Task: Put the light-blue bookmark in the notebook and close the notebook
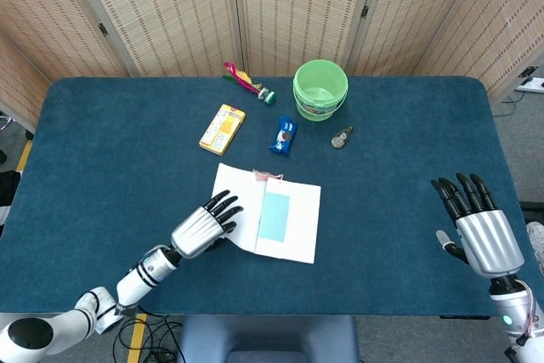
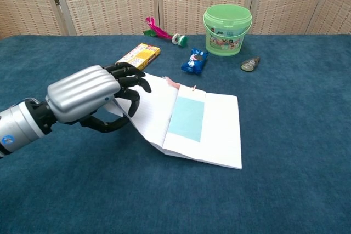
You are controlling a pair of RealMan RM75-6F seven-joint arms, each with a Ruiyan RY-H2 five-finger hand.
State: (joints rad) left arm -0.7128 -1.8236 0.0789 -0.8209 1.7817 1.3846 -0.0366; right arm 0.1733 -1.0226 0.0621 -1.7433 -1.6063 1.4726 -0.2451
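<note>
The open white notebook [image 1: 289,214] [image 2: 216,127] lies on the blue table, turned a little askew. The light-blue bookmark [image 1: 274,215] [image 2: 186,118] rests flat on its page just right of the spine. My left hand [image 1: 201,227] [image 2: 90,94] grips the left edge of the notebook's left page [image 2: 149,105], fingers over it and thumb under, and that edge is raised slightly. My right hand [image 1: 476,225] hovers open, fingers spread, over the table's right side, far from the notebook; the chest view does not show it.
Behind the notebook sit a yellow box [image 1: 222,128] [image 2: 137,58], a blue snack packet [image 1: 286,135] [image 2: 194,61], a green bucket [image 1: 320,89] [image 2: 227,28], a small metal object [image 1: 342,138] [image 2: 250,64] and a pink-green toy [image 1: 247,82] [image 2: 163,31]. Folding screens stand beyond the table's far edge.
</note>
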